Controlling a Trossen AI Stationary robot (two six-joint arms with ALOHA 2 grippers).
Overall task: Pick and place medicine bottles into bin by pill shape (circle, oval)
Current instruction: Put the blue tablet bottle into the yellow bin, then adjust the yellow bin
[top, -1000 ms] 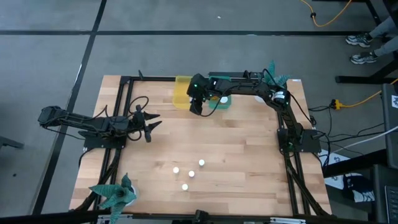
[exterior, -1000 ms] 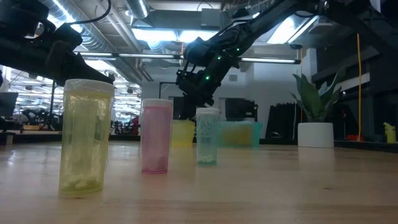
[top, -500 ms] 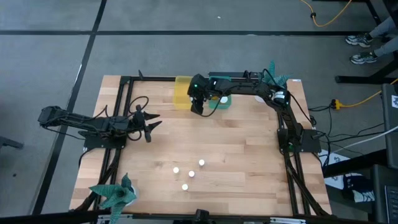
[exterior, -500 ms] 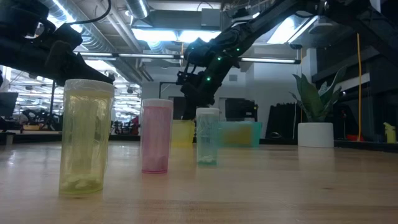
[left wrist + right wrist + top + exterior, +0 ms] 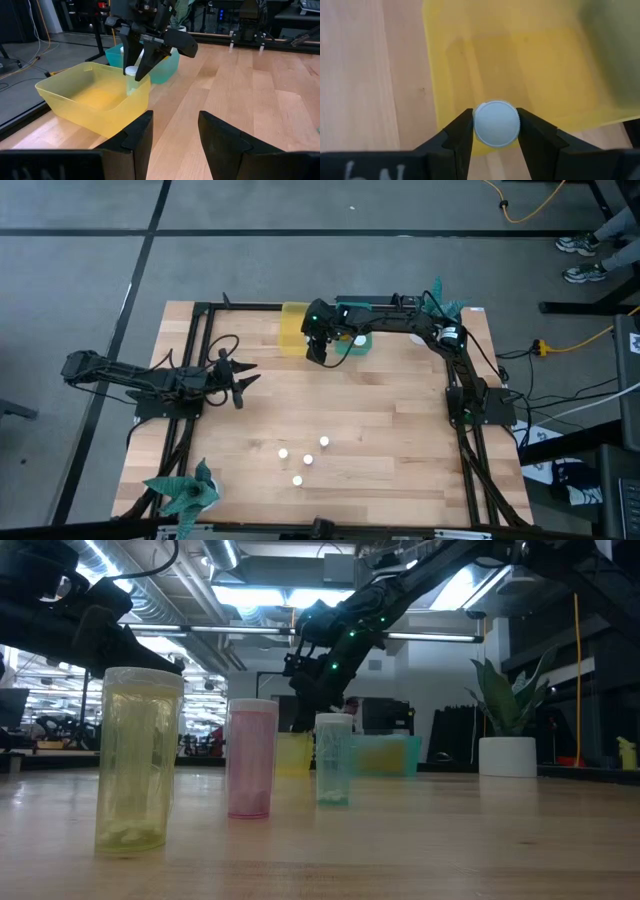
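The right gripper (image 5: pixel 495 131) pinches a white-capped bottle (image 5: pixel 496 124) over the yellow bin (image 5: pixel 90 102) (at its near edge), the left gripper (image 5: pixel 175 135) waits spread, and four bottles (image 5: pixel 305 462) remain on the table

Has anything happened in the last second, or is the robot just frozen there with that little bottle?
Nothing visibly changed. The right gripper still holds a white-capped bottle above the edge of the yellow bin, not yet let go. The left gripper still waits open off to the side, and the four bottles on the table have not moved.
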